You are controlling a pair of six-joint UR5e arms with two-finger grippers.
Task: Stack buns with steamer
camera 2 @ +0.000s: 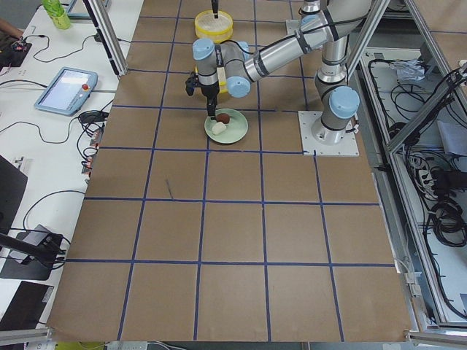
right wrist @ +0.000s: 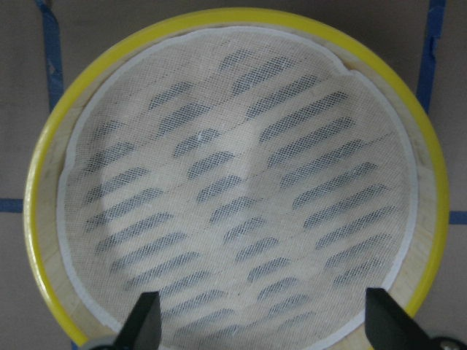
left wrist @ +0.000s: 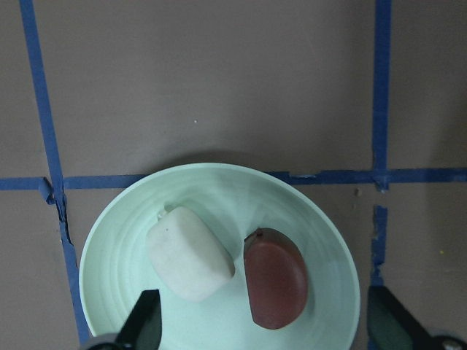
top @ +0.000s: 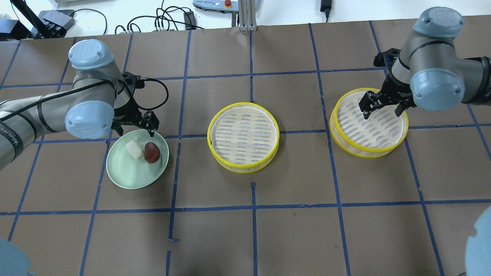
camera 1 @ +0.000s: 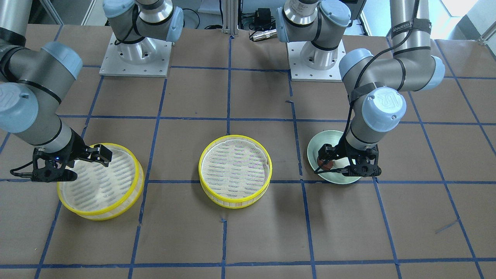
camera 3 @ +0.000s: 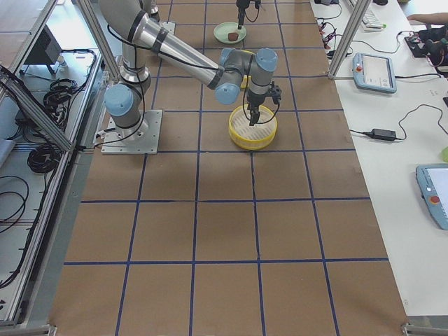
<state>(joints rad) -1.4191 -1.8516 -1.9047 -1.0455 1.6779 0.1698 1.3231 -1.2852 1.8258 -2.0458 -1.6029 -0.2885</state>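
L gripper (top: 134, 128) hangs over the pale green plate (top: 130, 180), jaws spread wide, nothing held. In the wrist view its fingers (left wrist: 146, 324) sit either side of both buns. White bun (left wrist: 188, 254) and brown bun (left wrist: 275, 277) lie side by side on the plate, close to touching; can't tell if they meet. White one is nearer the bench's L end. Plate sits on the robot's L side of the bench (top: 291, 237), well in from the L end edge, about midway btwn robot-side and operator-side edges.

R gripper (top: 383, 109) is also spread open, w/ nothing in it, over the R-side steamer (top: 368, 147), roughly above that steamer's middle. Steamer has a yellow rim and white mesh liner (right wrist: 241, 189). Mid steamer (top: 243, 168), same kind, sits btwn plate and R-side steamer, apart from both, near bench centre. Blue tape grid (top: 253, 207) covers the brown top.
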